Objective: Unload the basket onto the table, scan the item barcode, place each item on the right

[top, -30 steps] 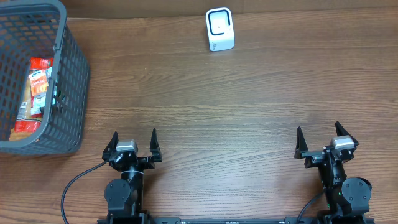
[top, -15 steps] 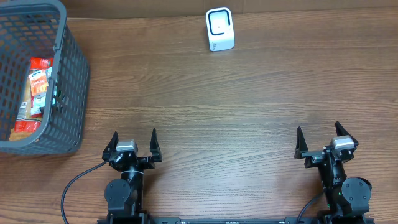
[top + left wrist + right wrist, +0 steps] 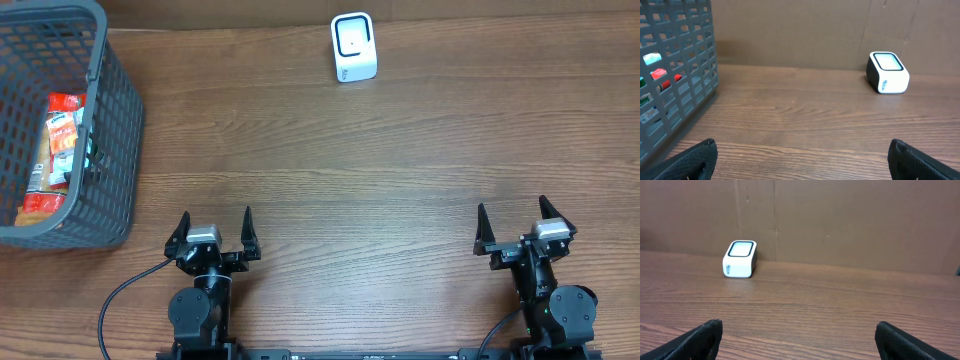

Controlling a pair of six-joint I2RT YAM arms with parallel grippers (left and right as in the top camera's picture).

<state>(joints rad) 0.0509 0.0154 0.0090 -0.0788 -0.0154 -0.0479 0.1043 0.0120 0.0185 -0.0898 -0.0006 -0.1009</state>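
Note:
A red and orange packaged item (image 3: 55, 155) lies inside the grey plastic basket (image 3: 110, 120) at the far left; bits of it show through the basket wall (image 3: 657, 74) in the left wrist view. A small white barcode scanner (image 3: 354, 47) (image 3: 887, 73) (image 3: 740, 259) stands at the table's back edge. My left gripper (image 3: 214, 225) (image 3: 802, 150) rests open near the front edge, to the right of the basket, with nothing between its fingers. At the front right my right gripper (image 3: 513, 220) (image 3: 797, 330) is open and empty too.
A brown cardboard wall (image 3: 840, 220) runs behind the wooden table (image 3: 380, 170). The basket's wall (image 3: 675, 75) rises close to my left gripper's left side. A black cable (image 3: 115, 300) loops by the left arm's base.

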